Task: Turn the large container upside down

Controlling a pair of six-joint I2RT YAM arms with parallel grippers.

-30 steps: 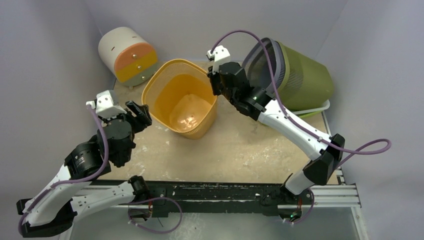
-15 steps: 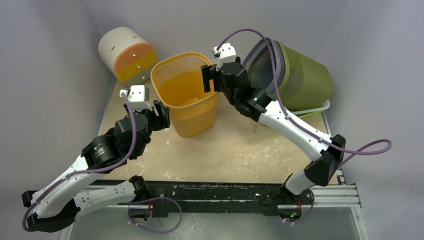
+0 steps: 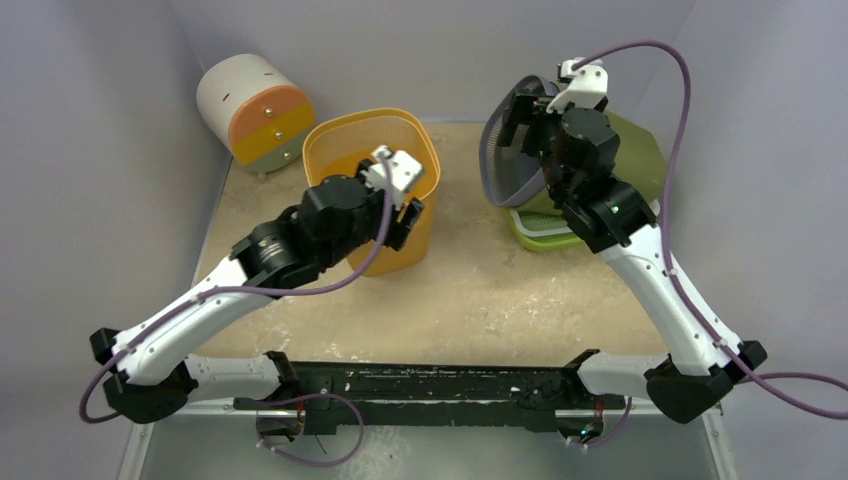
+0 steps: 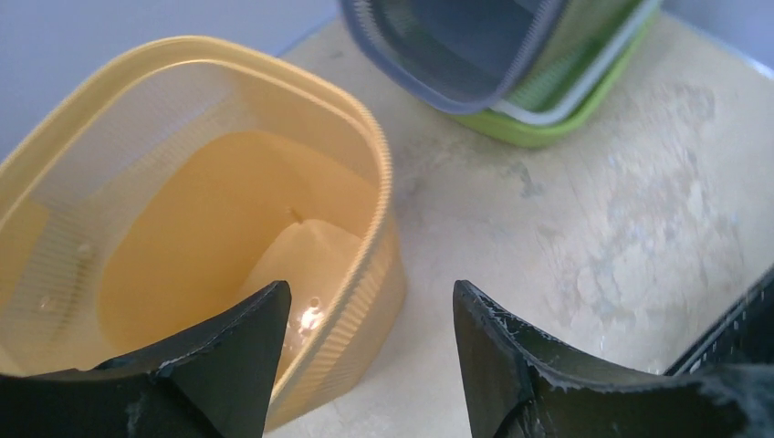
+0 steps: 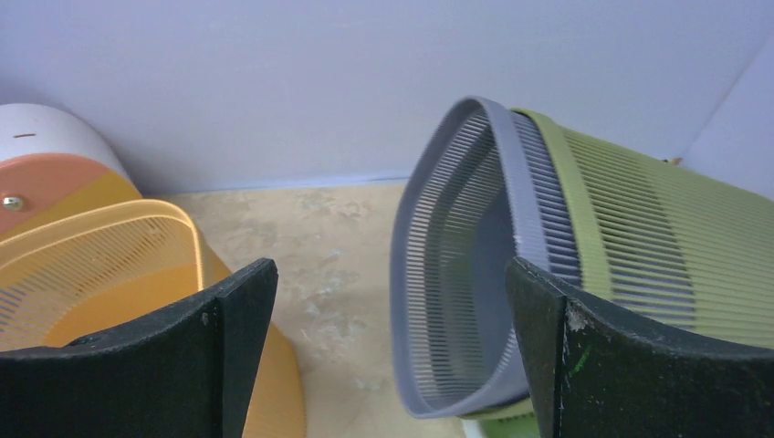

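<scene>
The large container is a yellow slatted basket that stands upright, mouth up, at the back middle of the table. My left gripper is open over its right near rim. In the left wrist view one finger hangs over the container's inside, the other over the table, and the rim runs between them; I cannot tell if they touch it. My right gripper is open, raised off to the right and apart from the container. Nothing sits between its fingers.
A grey-and-green slatted bin lies on its side at the back right, mouth facing left, above a green tray. A white and orange cylinder lies at the back left. Walls close in the left, back and right.
My right gripper opened, let go of the container's rim and rose to the right. The tilted container came to stand upright. My left arm swung in over its rim.
</scene>
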